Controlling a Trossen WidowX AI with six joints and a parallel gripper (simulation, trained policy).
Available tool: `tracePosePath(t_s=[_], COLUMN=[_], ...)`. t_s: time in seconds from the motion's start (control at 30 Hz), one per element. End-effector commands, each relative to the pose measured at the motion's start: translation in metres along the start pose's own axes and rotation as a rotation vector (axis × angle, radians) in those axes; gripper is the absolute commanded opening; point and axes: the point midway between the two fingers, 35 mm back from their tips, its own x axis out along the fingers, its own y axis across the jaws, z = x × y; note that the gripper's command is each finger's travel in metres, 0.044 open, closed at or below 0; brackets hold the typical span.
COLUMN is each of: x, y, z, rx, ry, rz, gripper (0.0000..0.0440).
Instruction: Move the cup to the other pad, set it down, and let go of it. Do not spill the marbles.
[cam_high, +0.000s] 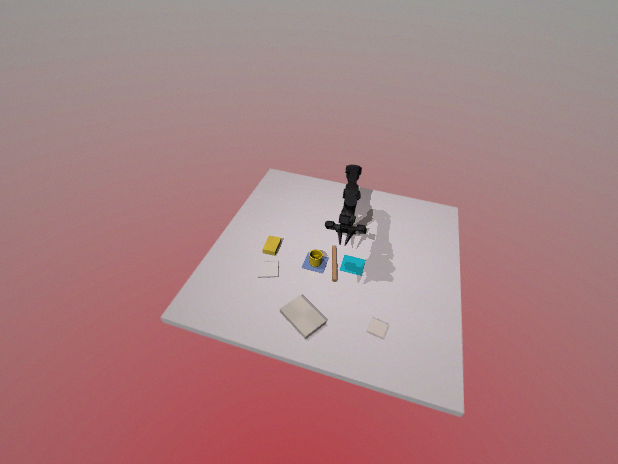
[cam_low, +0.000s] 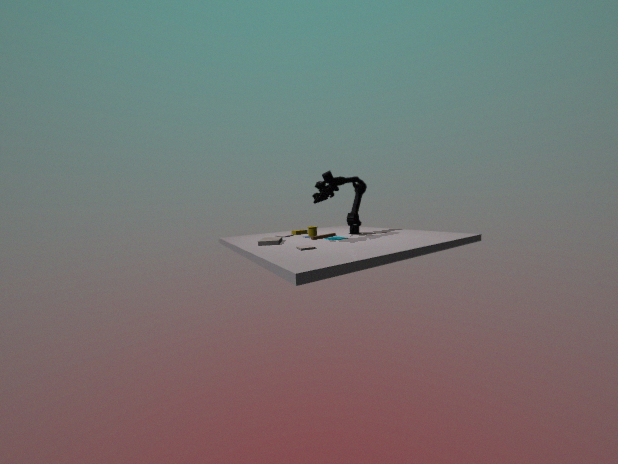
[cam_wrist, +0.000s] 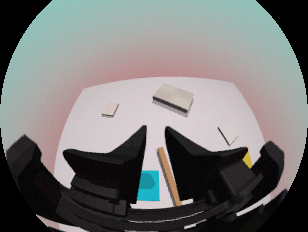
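A yellow cup (cam_high: 315, 259) (cam_low: 312, 232) stands upright on the blue pad (cam_high: 321, 269). Marbles inside it are too small to tell, and the cup does not show in the wrist view. The other pad, cyan (cam_high: 359, 266) (cam_low: 336, 238) (cam_wrist: 153, 194), lies across a wooden bar from it with nothing standing on it and a shadow over part of it. My gripper (cam_high: 343, 244) (cam_low: 315, 201) (cam_wrist: 155, 129) is partly open and empty, a narrow gap between its fingertips. It is high above the table, away from the cup.
The wooden bar (cam_high: 334, 263) (cam_low: 324, 236) (cam_wrist: 169, 175) lies between the pads. A yellow block (cam_high: 272, 245) and a thin white square (cam_high: 268, 269) lie beyond the cup. A large beige block (cam_high: 303, 316) (cam_wrist: 173, 97) and a small beige tile (cam_high: 378, 327) (cam_wrist: 110, 109) lie farther from the arm's base.
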Motion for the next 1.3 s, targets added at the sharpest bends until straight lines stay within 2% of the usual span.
tracePosePath(t_s=[0.0,0.9,1.27], x=[0.006,0.021,0.024], y=[0.001,-0.007,-0.021], z=[-0.005,-0.035,-0.048], rx=[0.014,0.011,-0.027], ry=[0.053,0.461,0.624], rz=[-0.013,-0.123,-0.171], gripper=[0.0104,0.0134,0.0127])
